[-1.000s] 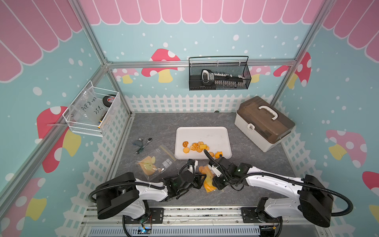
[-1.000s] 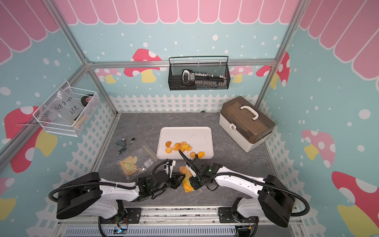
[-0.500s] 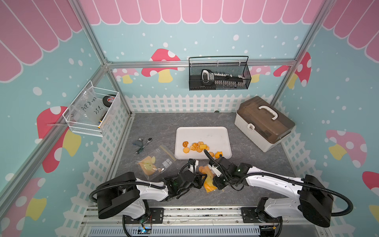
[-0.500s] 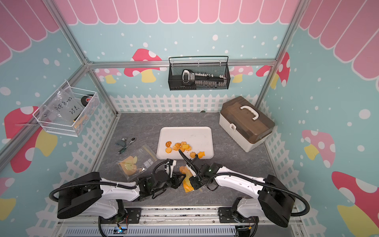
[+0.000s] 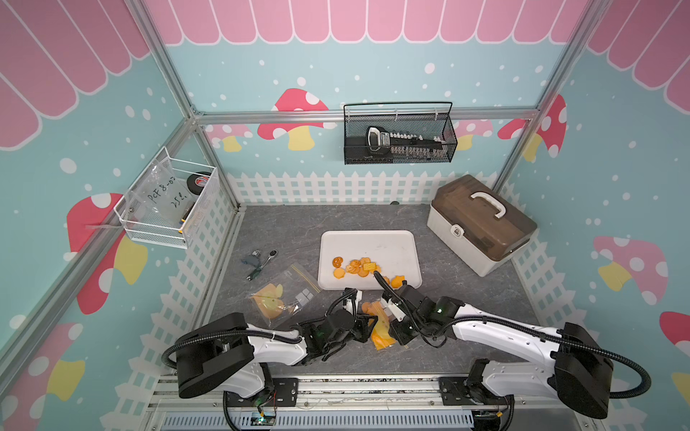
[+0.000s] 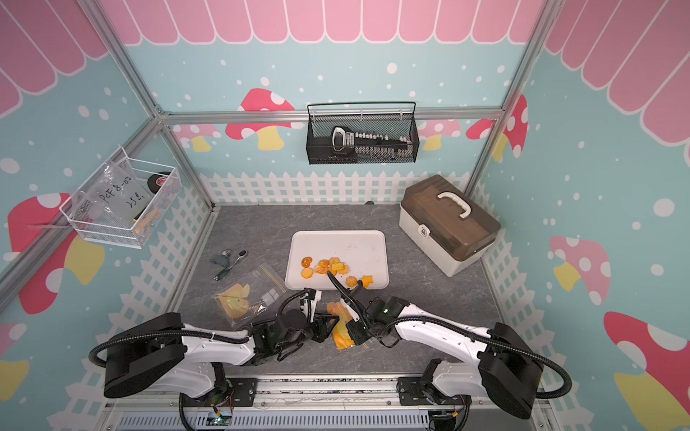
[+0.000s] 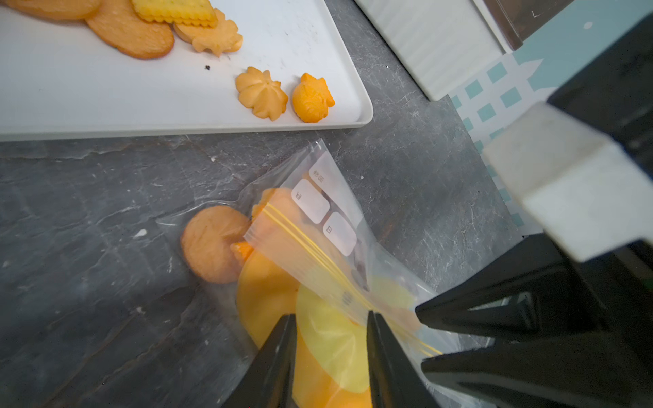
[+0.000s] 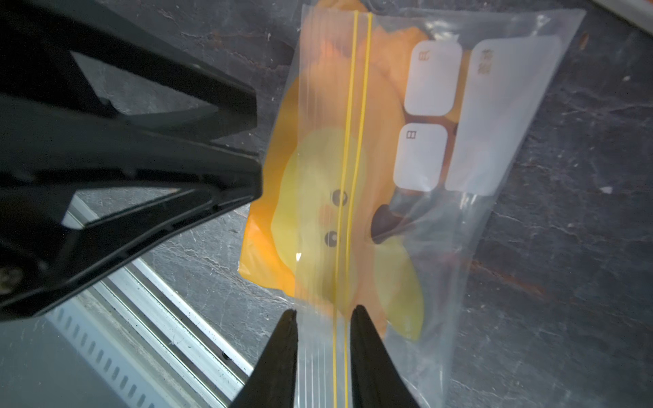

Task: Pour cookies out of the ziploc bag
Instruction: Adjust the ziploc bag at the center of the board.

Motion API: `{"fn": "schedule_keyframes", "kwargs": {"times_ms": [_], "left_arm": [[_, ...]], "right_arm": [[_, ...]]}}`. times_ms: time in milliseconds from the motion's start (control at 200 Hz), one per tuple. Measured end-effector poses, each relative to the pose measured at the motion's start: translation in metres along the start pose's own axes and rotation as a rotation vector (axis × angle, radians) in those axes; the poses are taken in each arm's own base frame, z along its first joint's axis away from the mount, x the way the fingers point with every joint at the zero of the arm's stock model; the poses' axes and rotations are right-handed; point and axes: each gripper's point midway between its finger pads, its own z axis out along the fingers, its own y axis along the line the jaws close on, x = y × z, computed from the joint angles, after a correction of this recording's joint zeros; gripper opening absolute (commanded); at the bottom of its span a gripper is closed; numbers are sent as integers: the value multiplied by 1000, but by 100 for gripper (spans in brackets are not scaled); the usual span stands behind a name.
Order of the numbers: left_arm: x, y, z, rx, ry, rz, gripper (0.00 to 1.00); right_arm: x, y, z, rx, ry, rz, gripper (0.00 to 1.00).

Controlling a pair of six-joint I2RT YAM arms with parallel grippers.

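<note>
I see the white tray (image 5: 373, 244) in the middle of the grey surface (image 5: 291, 227). A small bunch of cookies (image 5: 354, 266) lies in it, close to the rim nearest my arms. There are round ones, a pretzel one, a square one and flower ones.

The ziploc bag (image 5: 381, 334) is just off that same rim, between my two arms. It is clear, with a yellow cartoon face and white labels on it. More cookies are inside it, at the end that points to the tray. One round cookie (image 7: 212, 243) shows through the film.

The left end effector (image 7: 328, 318) has its fingers apart, with the tips at the edge of the bag. The right end effector (image 8: 323, 312) has its fingers a little apart too, and the bag's yellow zip strip runs between them. I cannot tell if they pinch it.

Left of the tray lies a second clear bag (image 5: 283, 298) with yellow shapes in it. Right of the tray stands a box (image 5: 481, 224) with its brown lid shut. Behind the tray, a black wire basket (image 5: 399, 138) on the wall holds a black and silver tool. Far left of the tray, a white wire basket (image 5: 168, 205) holds a clear bag with writing and a black roll of tape (image 5: 199, 183).
</note>
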Motion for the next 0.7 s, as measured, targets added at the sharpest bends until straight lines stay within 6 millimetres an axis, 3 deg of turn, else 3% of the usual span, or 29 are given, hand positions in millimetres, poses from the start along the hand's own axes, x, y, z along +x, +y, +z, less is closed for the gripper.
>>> {"fn": "schedule_keyframes", "kwargs": {"times_ms": [360,701], "left_arm": [[5,4,3,-9,14,2,38],[5,3,3,-7,16,2,38]], "right_arm": [[1,1,3,-8,11,1,32],[2,-3,6,16,19,6,29]]}}
